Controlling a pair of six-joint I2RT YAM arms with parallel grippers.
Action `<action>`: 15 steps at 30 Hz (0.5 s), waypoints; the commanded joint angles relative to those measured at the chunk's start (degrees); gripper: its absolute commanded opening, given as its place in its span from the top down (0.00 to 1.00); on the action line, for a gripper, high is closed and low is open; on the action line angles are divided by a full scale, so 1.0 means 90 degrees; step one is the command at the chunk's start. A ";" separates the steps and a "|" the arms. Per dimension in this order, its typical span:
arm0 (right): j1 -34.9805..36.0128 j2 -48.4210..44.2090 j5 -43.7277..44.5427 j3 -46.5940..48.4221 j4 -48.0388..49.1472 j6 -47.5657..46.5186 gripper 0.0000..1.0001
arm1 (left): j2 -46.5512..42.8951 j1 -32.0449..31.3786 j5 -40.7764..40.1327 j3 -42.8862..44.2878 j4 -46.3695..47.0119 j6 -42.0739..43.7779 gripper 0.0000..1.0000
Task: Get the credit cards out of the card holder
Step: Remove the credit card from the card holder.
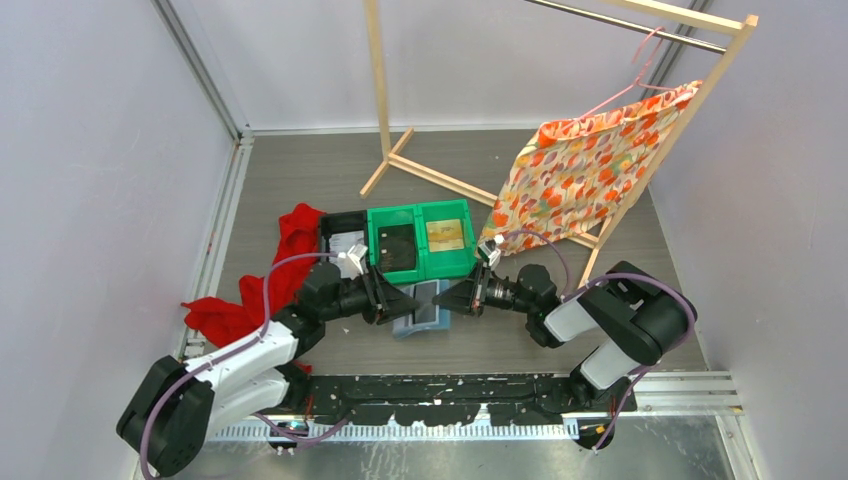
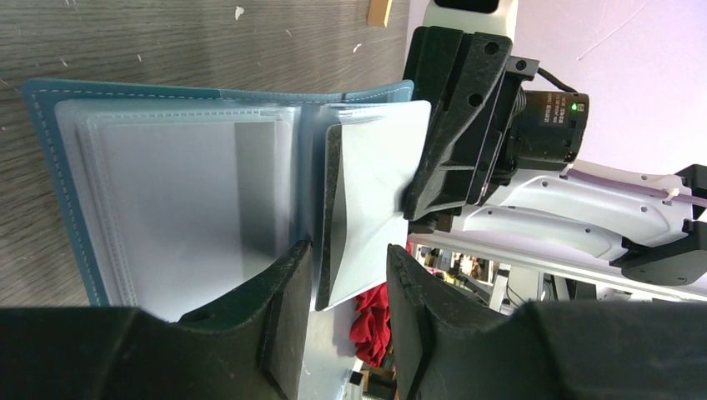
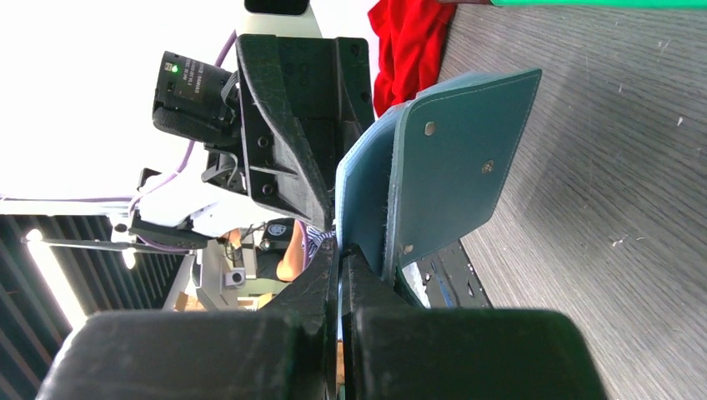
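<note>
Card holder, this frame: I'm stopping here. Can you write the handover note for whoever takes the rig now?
Left gripper: open, jaws straddling the lower edge of a whitish sheet standing up from the card holder. I cannot tell whether it is a card or a pocket leaf.
Right gripper: shut on a raised leaf of the holder.
The holder lies open between the arms, in front of the green bins.
Done: holder opened. No card is out; a greyish card seems to sit in a pocket.
Left to do: pull the cards free.

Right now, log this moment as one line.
left gripper: open, straddling whitish card | right gripper: shut on card holder flap | card holder: open, pockets showing
</note>
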 commanded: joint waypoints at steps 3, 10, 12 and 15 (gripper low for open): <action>0.0021 -0.0367 -0.0080 0.0276 0.0610 0.0153 0.99 | 0.0187 0.0020 0.0151 -0.0018 0.0423 0.0011 0.61; 0.0018 -0.0420 -0.0064 0.0309 0.0610 0.0214 0.99 | 0.0221 0.0021 0.0164 -0.0174 0.1007 -0.0188 0.70; 0.0017 -0.0411 -0.0060 0.0309 0.0610 0.0208 0.99 | 0.0145 0.0021 0.0125 -0.0295 0.1329 -0.0329 0.73; 0.0026 -0.0375 -0.0059 0.0304 0.0610 0.0214 0.99 | -0.0018 0.0021 0.0071 -0.0408 0.1611 -0.0475 0.74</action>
